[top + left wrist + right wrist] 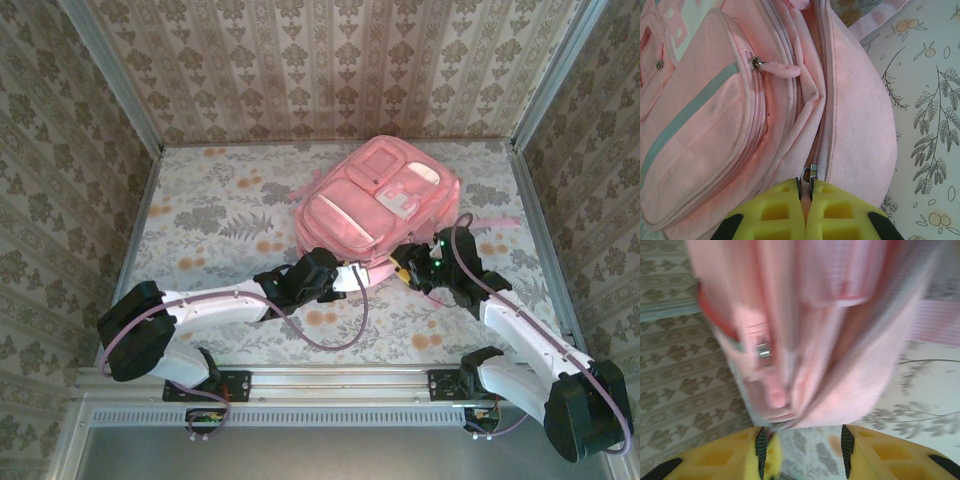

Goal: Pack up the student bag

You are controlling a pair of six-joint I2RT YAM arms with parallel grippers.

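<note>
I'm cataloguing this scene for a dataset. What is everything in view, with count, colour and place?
bag: one, pink, lying front up on the far middle part of the table.
pocket pulls: two, one with a pink tab, on the front pockets of the bag.
main pull: one, metal with a pink tab, on the zip at the bag's near edge.
straps: two, pink, on the table to the left and right of the bag.
table: one, pale floral cover, under the bag.
walls: three, beige patterned, around the table.
left claw: one, yellow fingers, shut on the main pull.
right claw: one, yellow fingers, open, at the bag's near right corner.
</note>
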